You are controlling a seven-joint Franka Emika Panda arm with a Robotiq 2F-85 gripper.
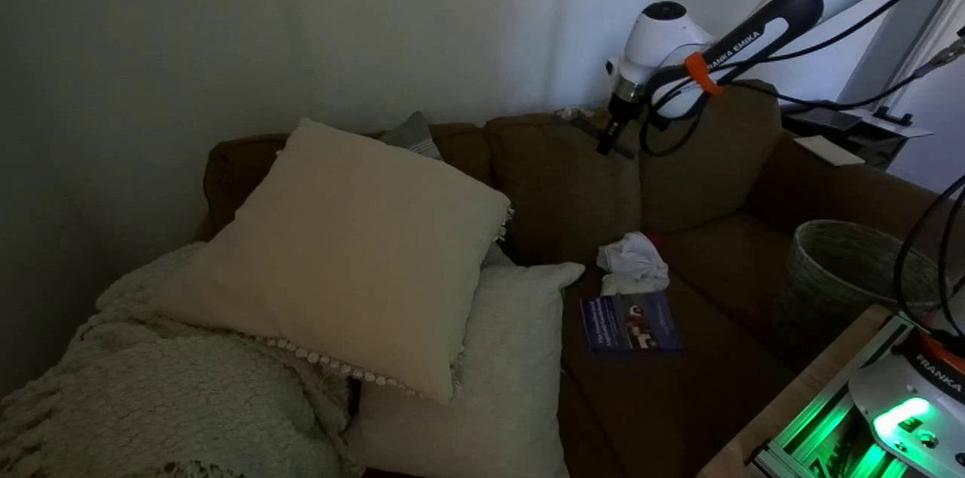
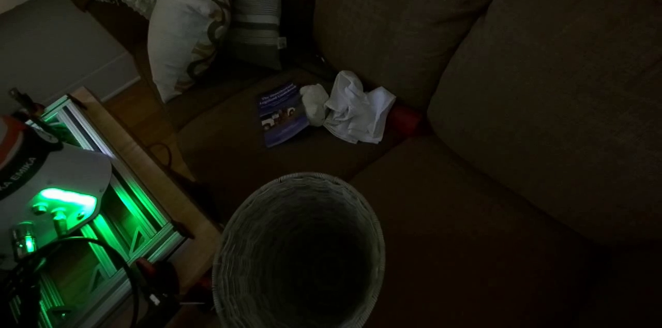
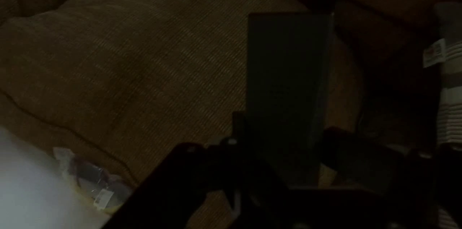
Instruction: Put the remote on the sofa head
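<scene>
The remote is a dark oblong bar (image 3: 285,77) held between my fingers in the wrist view, pointing away from the wrist. In an exterior view the remote (image 1: 586,127) shows as a dark slanting bar across my fingertips. My gripper (image 1: 606,145) is shut on it, with a finger on each long side in the wrist view (image 3: 283,138). The sofa head (image 1: 528,121) is the brown backrest's top ridge, along the wall. The remote appears close to this ridge in the picture; the gap is unclear. The ridge lies lower left in the wrist view (image 3: 36,131).
A clear plastic-wrapped item (image 3: 97,182) lies on the ridge by the wall. Big cream pillows (image 1: 339,252) fill the sofa's one end. A white crumpled cloth (image 2: 357,110) and a bluish booklet (image 2: 282,116) lie on the seat. A woven basket (image 2: 300,178) stands before the sofa.
</scene>
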